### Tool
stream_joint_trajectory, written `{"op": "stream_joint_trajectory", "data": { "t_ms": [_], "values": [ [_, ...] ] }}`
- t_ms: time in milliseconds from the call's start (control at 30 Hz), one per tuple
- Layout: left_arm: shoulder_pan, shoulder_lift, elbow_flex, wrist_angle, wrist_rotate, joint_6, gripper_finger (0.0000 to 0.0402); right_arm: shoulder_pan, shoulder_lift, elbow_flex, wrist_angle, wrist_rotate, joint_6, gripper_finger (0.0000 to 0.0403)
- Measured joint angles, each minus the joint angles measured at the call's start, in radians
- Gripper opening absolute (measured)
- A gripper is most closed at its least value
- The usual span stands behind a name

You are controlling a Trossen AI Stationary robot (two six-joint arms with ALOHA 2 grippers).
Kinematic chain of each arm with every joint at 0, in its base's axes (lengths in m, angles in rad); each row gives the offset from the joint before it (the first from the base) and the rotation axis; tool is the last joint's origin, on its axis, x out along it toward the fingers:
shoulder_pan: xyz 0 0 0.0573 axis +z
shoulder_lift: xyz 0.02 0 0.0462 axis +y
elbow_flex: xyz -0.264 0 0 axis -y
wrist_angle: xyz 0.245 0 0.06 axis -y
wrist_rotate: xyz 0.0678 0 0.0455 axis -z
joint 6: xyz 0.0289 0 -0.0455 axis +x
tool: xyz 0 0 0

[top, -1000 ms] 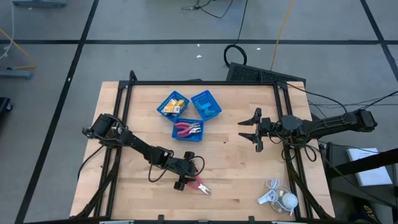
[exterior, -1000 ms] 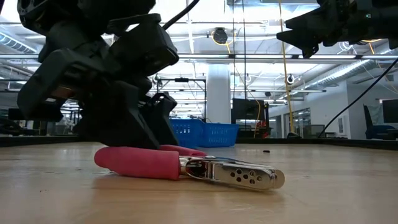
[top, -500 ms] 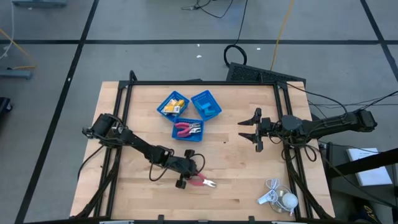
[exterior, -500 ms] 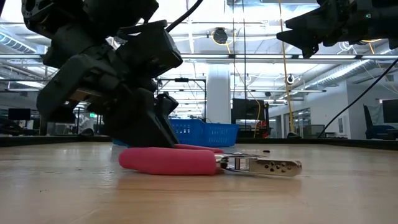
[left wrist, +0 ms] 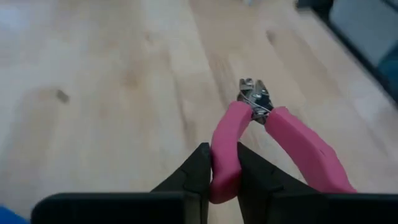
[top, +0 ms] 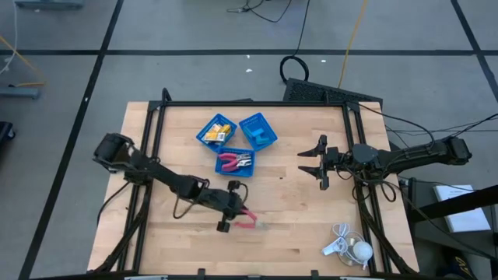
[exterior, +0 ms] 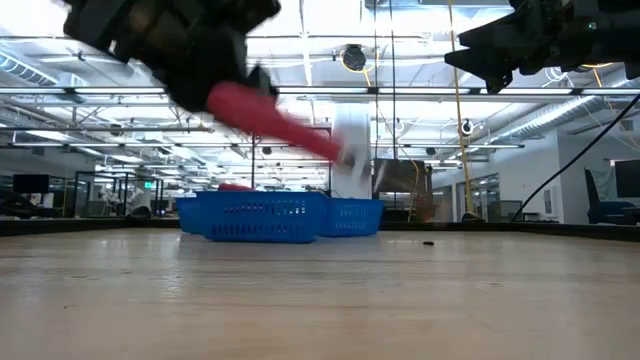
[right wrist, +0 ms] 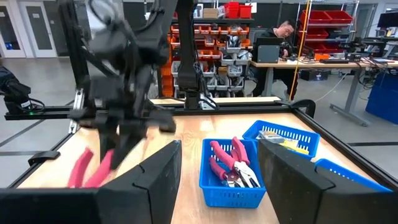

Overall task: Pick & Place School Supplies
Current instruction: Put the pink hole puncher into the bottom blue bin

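Now the left gripper [left wrist: 222,169] has its fingers clamped on one handle of the red-handled metal pliers [left wrist: 249,140], lifted off the wooden table [top: 311,210] w/ nose fwd, prob. for the blue plastic tray [top: 235,163] of pliers, while the right gripper [top: 314,162] waits, fingers apart, mid-table.

Even, bright overhead light fills every view, and ceiling strip lights [exterior: 420,95] in the low view blow out to white glare behind the arms. Shadows on the wooden table [top: 296,210] are faint and soft. Motion blur smears the red-handled pliers [exterior: 275,120] in the low view, the left wrist view is soft throughout, and the moving arm [right wrist: 118,74] blurs in the right wrist view.
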Motion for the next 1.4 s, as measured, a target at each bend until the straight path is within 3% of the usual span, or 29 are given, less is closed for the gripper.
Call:
{"op": "stream_joint_trajectory", "data": {
  "t_ms": [100,367,800,1233,1400],
  "values": [
    [0.008,-0.082,0.001,-0.061,-0.05,-0.001,0.004,0.0,0.0,0.0,0.0,0.0,0.0,0.0201],
    [0.016,-0.245,0.002,-0.232,-0.25,0.032,0.0054,0.0,0.0,0.0,-0.003,0.0,0.0,0.0201],
    [0.07,-0.372,0.002,-0.475,-0.522,0.118,0.0039,0.0,0.0,0.0,-0.004,0.0,0.0,0.0201],
    [0.189,-0.372,0.002,-0.542,-0.542,0.116,0.0038,0.0,0.0,0.0,-0.005,0.0,-0.002,0.0201],
    [0.231,-0.372,-0.056,-0.434,-0.519,0.101,0.0038,0.0,0.0,0.0,-0.005,0.0,-0.003,0.0201]
  ]
}}
